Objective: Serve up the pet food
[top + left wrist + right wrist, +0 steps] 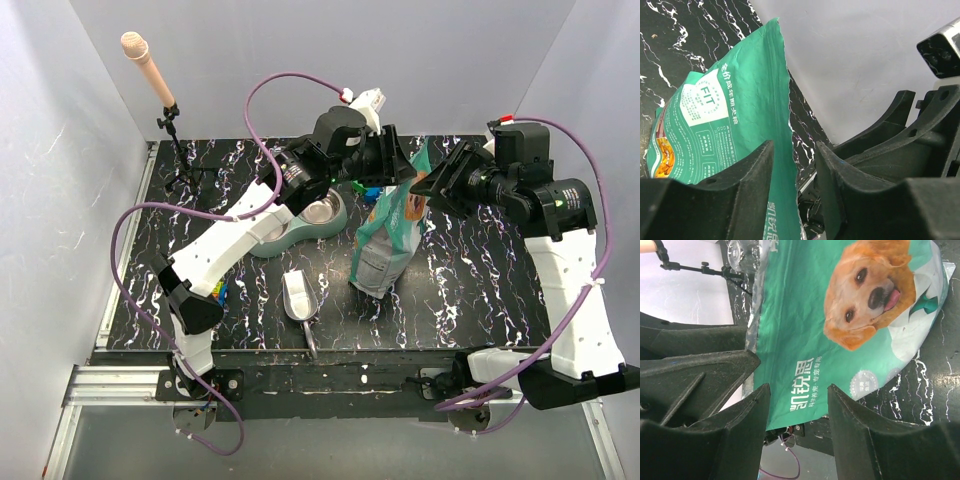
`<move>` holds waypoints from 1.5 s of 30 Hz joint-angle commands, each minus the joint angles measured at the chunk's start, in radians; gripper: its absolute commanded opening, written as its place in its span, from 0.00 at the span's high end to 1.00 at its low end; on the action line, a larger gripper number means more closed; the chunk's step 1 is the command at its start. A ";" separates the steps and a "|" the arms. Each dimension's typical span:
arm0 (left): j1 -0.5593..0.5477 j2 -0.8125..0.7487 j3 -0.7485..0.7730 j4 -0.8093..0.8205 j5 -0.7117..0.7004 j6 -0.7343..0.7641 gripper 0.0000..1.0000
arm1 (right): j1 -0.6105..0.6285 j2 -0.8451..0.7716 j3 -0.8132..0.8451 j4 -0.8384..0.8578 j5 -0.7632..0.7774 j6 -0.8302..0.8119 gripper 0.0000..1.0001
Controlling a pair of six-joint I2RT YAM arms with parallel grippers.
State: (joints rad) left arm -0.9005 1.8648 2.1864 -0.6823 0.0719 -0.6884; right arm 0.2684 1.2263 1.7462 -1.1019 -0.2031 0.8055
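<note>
Nearest me, at the front of the black marbled bench (480,290), a metal scoop (298,295) lies on its back with its handle pointing at the arm bases. I can't see any food in its bowl.

A little further in stands the teal-and-white bag (385,235), upright and leaning a bit. A golden dog is printed on the side facing the right arm. I can't pick out any loose pet food. An orange, grainy patch low on the bag's other side could be pellets or only print, and whatever is inside the bag is hidden.

Both arms meet at the top of the bag. The left fingers (740,190) stand apart with the bag's upper edge between them, and bench shows in the gap, so they are released. The right fingers (730,440) are also spread, with the printed face in the gap, and are not clenched on it.

Left of the bag, a steel bowl (320,212) sits in a pale green feeder, half hidden under the left arm. Small green and blue blocks (372,190) peek out beside it. At the far left corner a microphone (140,55) rises on its stand.
</note>
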 commanded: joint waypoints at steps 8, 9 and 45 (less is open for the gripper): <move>0.031 -0.039 -0.004 0.033 0.052 -0.007 0.77 | -0.006 0.019 0.029 0.068 -0.045 0.015 0.45; 0.032 -0.036 0.003 0.032 0.055 -0.008 0.78 | -0.006 0.019 0.030 0.068 -0.044 0.017 0.45; 0.037 0.051 0.073 -0.063 0.103 -0.036 1.00 | -0.006 0.119 0.154 0.017 0.134 0.089 0.57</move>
State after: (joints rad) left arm -0.8658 1.9060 2.2284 -0.7120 0.1688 -0.7185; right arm 0.2676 1.3563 1.9144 -1.1122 -0.0734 0.8879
